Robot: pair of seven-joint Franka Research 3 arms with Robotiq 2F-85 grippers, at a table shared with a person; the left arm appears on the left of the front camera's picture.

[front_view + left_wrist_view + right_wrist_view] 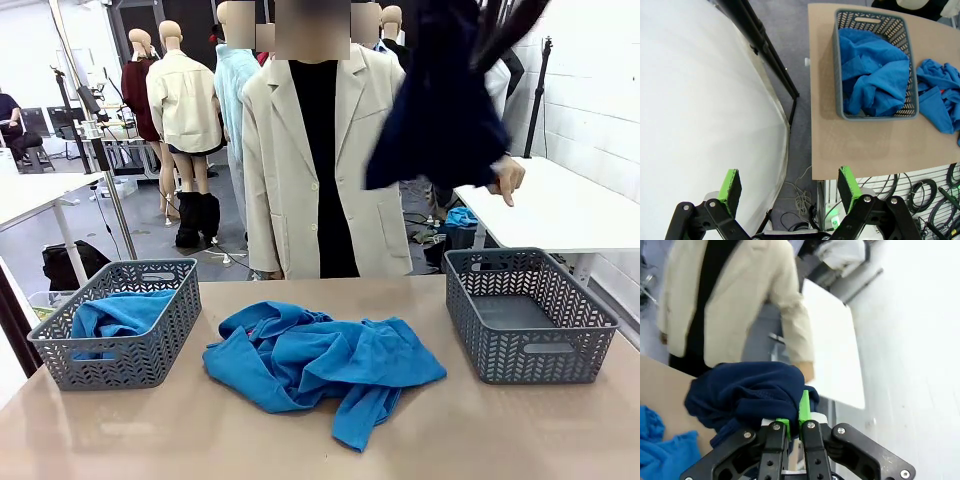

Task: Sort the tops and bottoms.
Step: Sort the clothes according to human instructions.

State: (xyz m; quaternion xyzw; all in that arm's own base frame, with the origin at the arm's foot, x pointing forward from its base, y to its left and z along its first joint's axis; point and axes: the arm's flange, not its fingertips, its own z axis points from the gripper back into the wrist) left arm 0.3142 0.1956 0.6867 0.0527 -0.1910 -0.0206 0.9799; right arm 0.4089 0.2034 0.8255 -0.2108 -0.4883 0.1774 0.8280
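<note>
Front: tan bench (110, 440), blue tops (320, 365) heaped centre between left basket (130, 360) and right basket (520, 350); navy bottom (435, 110) hangs at one o'clock.

Left wrist: left pincer (789, 185) spread wide over grey floor (790, 50).

Right wrist: right pincer (793, 415) clamped on the navy bottom, white table (832, 340) beyond at one o'clock.

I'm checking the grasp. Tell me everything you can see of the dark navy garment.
The dark navy garment is soft, matte fabric, bunched into a loose crumpled bundle with folds hanging down. The right gripper is shut on a pinch of it, holding it high in the air, above and slightly left of the empty grey basket on the robot's right.
</note>
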